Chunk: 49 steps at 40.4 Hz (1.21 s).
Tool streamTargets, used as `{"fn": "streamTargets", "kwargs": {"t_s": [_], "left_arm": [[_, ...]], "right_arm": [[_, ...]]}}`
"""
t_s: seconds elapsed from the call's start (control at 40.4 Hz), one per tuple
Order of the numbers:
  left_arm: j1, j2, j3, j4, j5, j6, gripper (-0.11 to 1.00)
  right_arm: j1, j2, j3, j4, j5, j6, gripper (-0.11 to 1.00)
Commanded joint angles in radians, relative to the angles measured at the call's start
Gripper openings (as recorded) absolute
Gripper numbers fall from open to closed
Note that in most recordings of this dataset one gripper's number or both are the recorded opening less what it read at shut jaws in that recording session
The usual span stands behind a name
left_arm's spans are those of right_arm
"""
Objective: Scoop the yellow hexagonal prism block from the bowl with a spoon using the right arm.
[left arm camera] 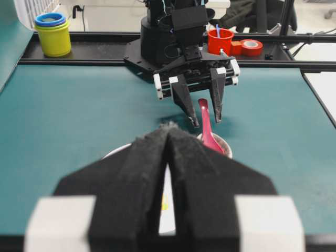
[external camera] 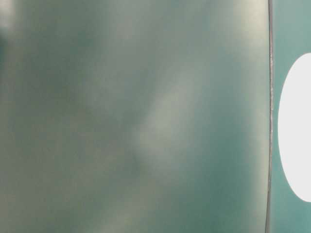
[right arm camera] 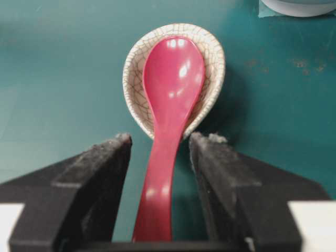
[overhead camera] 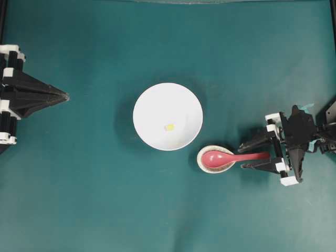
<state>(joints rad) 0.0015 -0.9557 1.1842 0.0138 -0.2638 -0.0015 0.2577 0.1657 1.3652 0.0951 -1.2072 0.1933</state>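
The white bowl point(overhead camera: 152, 100) sits mid-table with the tiny yellow block point(overhead camera: 169, 127) inside, toward its near side. The pink-red spoon point(overhead camera: 231, 157) lies with its scoop in a small speckled spoon rest point(overhead camera: 202, 161) right of the bowl, handle pointing right. My right gripper point(overhead camera: 242, 157) is open, its fingers on either side of the handle with a gap on each side; the right wrist view shows this gripper point(right arm camera: 160, 139) and the spoon point(right arm camera: 173, 79). My left gripper point(overhead camera: 66, 96) is shut and empty at the far left. In the left wrist view the block point(left arm camera: 165, 202) shows behind its fingers.
The spoon rest point(right arm camera: 134, 68) stands close to the bowl's edge point(right arm camera: 299, 5). Beyond the table's far rail stand stacked yellow and blue cups point(left arm camera: 52, 32), a red cup point(left arm camera: 219, 39) and a red tape roll point(left arm camera: 251, 47). The table-level view is blurred, showing only part of the bowl point(external camera: 296, 131).
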Motion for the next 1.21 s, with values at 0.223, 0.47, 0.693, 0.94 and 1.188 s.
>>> {"fn": "streamTargets", "kwargs": {"t_s": [0.223, 0.47, 0.693, 0.94, 1.188], "left_arm": [[0.002, 0.008, -0.020, 0.003, -0.006, 0.002, 0.00], [0.002, 0.009, -0.020, 0.002, -0.006, 0.002, 0.00], [0.002, 0.008, -0.020, 0.003, -0.005, 0.002, 0.00], [0.000, 0.009, -0.020, 0.002, -0.006, 0.002, 0.00], [0.002, 0.009, -0.020, 0.003, -0.005, 0.002, 0.00]], "right_arm": [[0.003, -0.008, -0.009, 0.002, 0.015, -0.038, 0.55], [0.003, -0.008, -0.009, 0.002, 0.041, -0.058, 0.53], [0.003, -0.008, -0.012, 0.002, 0.040, -0.061, 0.44], [0.003, -0.009, -0.031, 0.003, 0.041, -0.078, 0.41], [0.003, -0.008, -0.032, 0.006, 0.041, -0.078, 0.40]]}}
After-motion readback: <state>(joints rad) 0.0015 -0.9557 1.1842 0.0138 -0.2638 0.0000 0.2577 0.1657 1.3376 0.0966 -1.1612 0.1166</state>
